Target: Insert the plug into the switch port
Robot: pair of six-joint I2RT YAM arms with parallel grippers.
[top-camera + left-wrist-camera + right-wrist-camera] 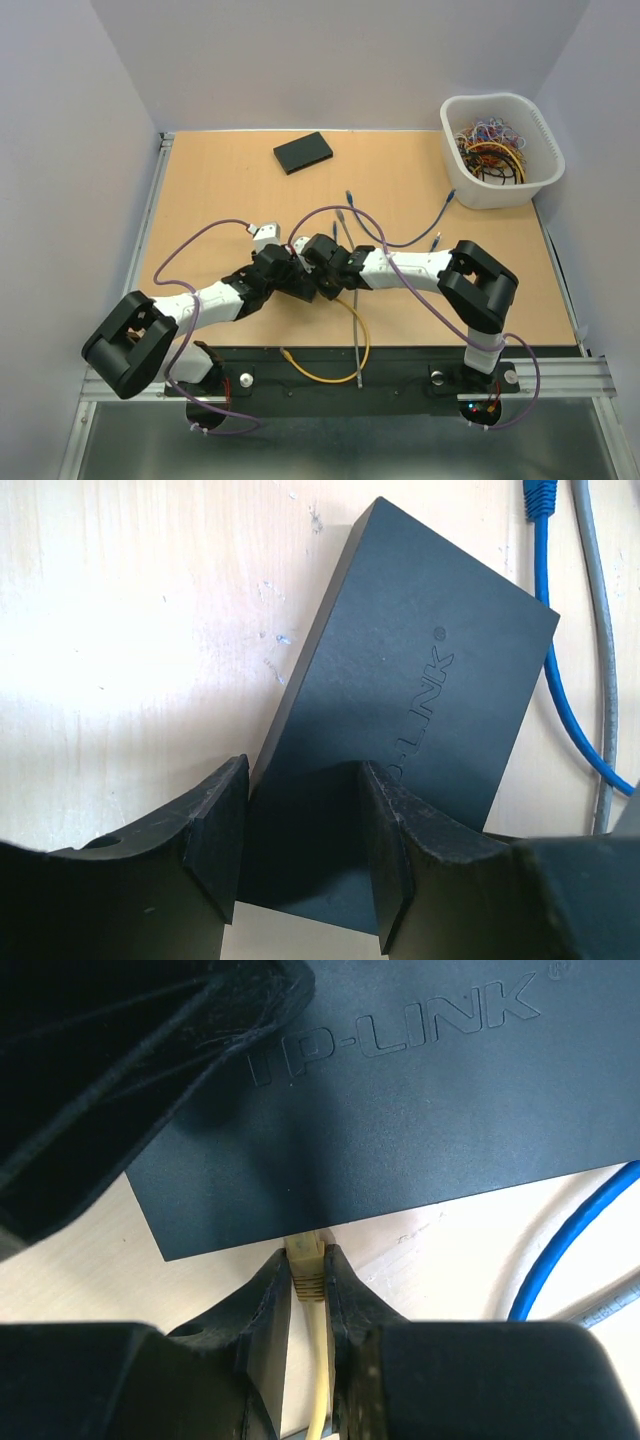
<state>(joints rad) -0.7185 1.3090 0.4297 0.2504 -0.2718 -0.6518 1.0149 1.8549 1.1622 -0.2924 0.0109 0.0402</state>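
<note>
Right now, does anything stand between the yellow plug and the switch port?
Nothing visible does. The right hand holds the plug with its tip at the edge of the switch, and the gap there is bare. The port itself is hidden. The left hand grips the switch.

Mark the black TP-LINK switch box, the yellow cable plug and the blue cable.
black TP-LINK switch box (420, 670): left wrist view, flat top face.
yellow cable plug (305, 1260): right wrist view, connector body at the switch edge.
blue cable (570, 1228): right wrist view, middle of the curved jacket.
</note>
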